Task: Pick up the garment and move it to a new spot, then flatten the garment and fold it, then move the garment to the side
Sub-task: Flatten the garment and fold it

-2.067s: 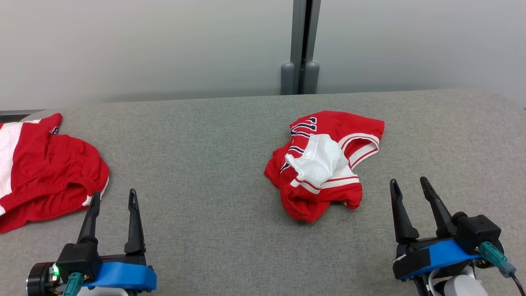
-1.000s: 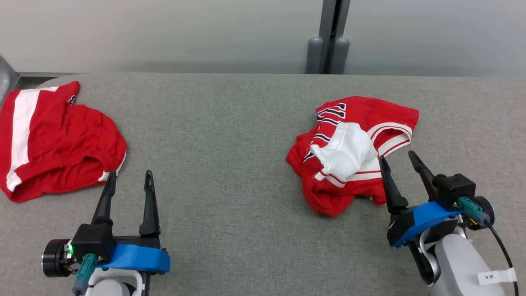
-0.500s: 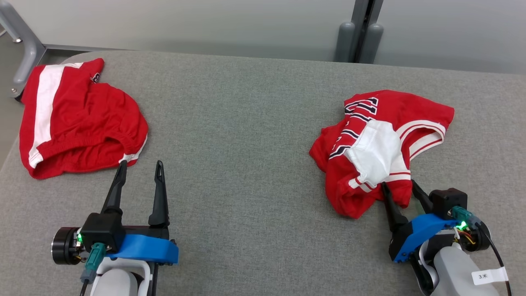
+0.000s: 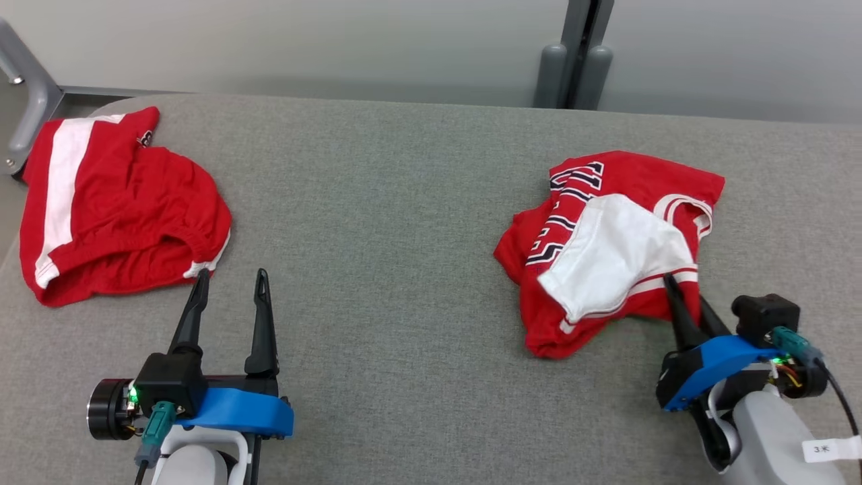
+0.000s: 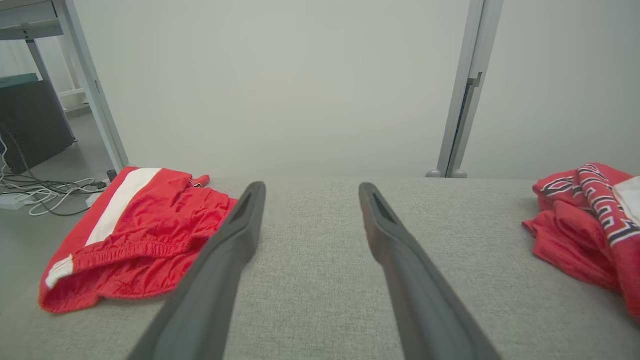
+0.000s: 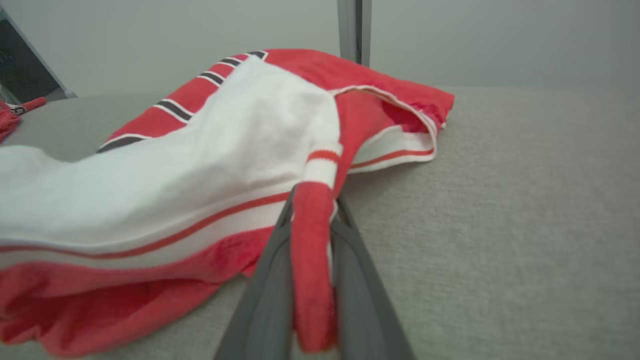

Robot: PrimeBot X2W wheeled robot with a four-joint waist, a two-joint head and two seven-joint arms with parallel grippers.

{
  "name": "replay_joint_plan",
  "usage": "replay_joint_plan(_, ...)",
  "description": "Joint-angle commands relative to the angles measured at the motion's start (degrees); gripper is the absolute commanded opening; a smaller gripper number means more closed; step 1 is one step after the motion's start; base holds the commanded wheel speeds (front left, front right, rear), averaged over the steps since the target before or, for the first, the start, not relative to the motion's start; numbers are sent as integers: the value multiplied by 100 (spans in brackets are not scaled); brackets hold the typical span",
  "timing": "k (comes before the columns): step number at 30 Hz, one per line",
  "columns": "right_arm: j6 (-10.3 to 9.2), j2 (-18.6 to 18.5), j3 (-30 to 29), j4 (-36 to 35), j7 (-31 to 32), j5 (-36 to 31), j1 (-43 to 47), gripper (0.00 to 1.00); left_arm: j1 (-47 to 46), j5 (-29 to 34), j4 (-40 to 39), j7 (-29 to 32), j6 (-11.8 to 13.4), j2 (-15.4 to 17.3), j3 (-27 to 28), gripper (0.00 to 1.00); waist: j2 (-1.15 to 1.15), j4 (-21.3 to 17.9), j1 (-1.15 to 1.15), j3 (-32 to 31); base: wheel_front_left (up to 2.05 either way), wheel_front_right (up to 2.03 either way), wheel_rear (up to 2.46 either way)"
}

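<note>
Spread wide and holding nothing, the left gripper [image 4: 231,276] is seen low on the left of the head view, its two dark fingers pointed across the grey fabric table [image 4: 390,202]. Just past its left fingertip, a pair of red shorts [image 4: 121,209] with a white side stripe is laid crumpled near the table's left edge; whether the fingertip touches the hem cannot be told. In the left wrist view the gripper [image 5: 311,190] is shown with its fingers well apart, the shorts [image 5: 145,235] to their left and the garment [image 5: 585,220] at the far right.

At the back, a grey post [image 4: 572,67] is set against the pale wall.

On the right half of the table the garment [image 4: 606,249], a red jersey with a white panel and dark striped lettering, is bunched in a heap. Its near right hem is gripped by the right gripper [image 4: 681,288]. In the right wrist view the gripper [image 6: 315,197] is clenched on a strip of red cloth with a white band, pinched between the two fingers, while the bulk of the garment [image 6: 225,150] is spread to the left on the table.
</note>
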Motion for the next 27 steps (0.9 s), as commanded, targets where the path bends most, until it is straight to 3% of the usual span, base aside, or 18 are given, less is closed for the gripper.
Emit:
replay_joint_plan(1,1,-107,-85,-119,-20,-34,112,0,38,3,-7,-15,-6,-4,4,100,0,-99,0,-74,0,0,0)
replay_joint_plan(12,1,-876,-1133,-1060,-20,-261,422,0,70,-32,14,-15,-1,-31,-64,100,0,-357,0,-226,0,0,0)
replay_joint_plan(17,1,-1016,-1398,-1463,-20,-413,413,0,112,-58,29,-15,-12,-35,-43,100,0,-327,0,-292,0,0,0)
replay_joint_plan(21,1,-960,-1184,-1774,-20,-503,284,0,151,-77,26,-15,2,-40,-52,100,0,-264,0,-360,0,0,0)
replay_joint_plan(27,1,-695,-189,-2028,-20,-500,-67,0,151,-102,40,-15,-8,-44,-87,100,0,-124,0,-427,0,0,0)
